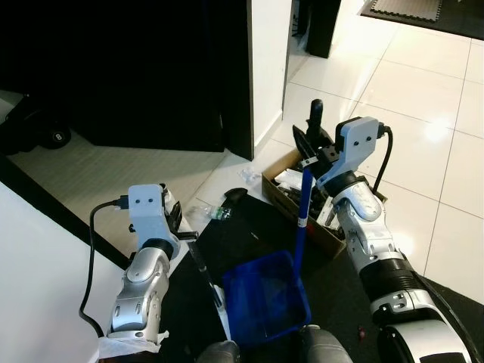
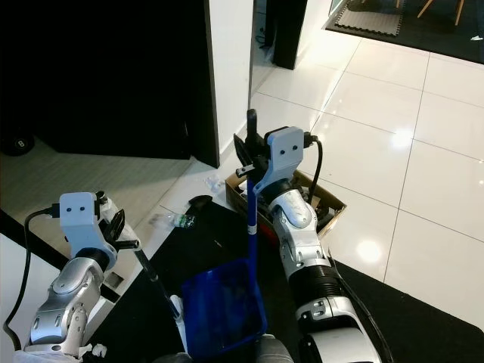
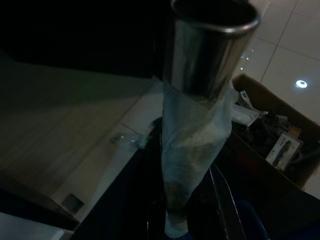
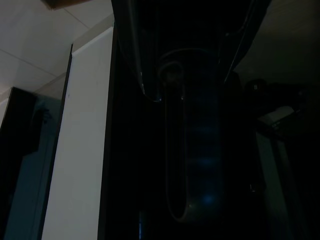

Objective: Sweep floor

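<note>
Blue dustpan (image 1: 265, 299) rests on the dark mat beside the cardboard box (image 1: 302, 198), right gripper (image 1: 316, 160) fingers clamped on its handle; left gripper (image 1: 181, 236) grips the broom (image 1: 206, 272). Sweep litter (image 1: 215, 214) gently panward.

glossy white tiled floor (image 1: 423, 98) runs toward the far edge, where a dark foam mat (image 1: 423, 9) lies; on the left it gives way to pale wood-look flooring (image 1: 113, 178). a black rug (image 1: 265, 227) covers the near part. on it rest a blue plastic dustpan (image 1: 265, 299) and an open brown cardboard box (image 1: 281, 185) of mixed items at the rug's far edge. a crumpled clear plastic wrapper (image 1: 215, 213) lies at the rug's left edge, a small black object (image 1: 236, 195) just beyond it
</note>
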`<state>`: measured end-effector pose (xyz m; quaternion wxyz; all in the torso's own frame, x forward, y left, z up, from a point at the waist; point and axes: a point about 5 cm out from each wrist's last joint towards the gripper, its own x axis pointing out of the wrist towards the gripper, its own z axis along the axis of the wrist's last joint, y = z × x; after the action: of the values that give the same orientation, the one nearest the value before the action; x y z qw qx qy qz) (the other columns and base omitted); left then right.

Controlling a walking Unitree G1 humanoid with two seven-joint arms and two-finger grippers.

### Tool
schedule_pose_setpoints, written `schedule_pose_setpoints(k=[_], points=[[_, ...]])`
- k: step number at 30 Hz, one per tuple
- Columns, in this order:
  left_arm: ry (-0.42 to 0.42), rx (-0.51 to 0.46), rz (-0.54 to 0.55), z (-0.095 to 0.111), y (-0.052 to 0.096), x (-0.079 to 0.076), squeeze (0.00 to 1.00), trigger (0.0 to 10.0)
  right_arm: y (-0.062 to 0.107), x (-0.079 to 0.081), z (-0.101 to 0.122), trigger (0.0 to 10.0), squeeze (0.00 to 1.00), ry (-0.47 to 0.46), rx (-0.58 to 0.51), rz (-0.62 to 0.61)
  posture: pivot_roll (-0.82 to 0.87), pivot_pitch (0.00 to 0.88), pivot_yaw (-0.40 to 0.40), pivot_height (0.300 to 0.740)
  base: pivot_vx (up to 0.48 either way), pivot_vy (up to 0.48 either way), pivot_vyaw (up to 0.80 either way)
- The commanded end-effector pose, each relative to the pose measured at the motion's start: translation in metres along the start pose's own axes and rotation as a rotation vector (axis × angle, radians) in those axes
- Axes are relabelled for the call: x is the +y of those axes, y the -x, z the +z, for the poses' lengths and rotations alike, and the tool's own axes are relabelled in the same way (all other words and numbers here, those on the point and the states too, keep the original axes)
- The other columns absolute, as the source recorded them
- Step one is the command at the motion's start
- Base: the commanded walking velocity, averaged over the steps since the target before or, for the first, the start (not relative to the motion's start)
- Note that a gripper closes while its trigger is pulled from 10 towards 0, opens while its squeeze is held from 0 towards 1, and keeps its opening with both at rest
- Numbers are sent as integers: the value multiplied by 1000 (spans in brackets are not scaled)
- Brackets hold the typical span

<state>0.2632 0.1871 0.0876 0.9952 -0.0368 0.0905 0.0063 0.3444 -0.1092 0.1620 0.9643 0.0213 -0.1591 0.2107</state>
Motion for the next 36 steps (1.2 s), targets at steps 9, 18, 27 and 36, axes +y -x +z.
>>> schedule_pose_setpoints(k=[9,18,27,36], points=[[-72,-38,-2,9,-4,-4,0,10000,3,2,1,10000,0,-23,1,-9,61,92,45,740,0,0,0],[-79,-39,-4,9,-5,-6,0,10000,3,6,-1,10000,0,-30,9,-2,64,89,44,740,0,0,0],[-85,-38,-5,8,-5,-7,0,10000,3,7,-1,10000,0,-28,16,-7,63,90,44,740,0,0,0],[-85,-38,-8,8,-6,-8,0,10000,3,6,-1,10000,0,-23,21,-4,61,87,44,740,0,0,0]])
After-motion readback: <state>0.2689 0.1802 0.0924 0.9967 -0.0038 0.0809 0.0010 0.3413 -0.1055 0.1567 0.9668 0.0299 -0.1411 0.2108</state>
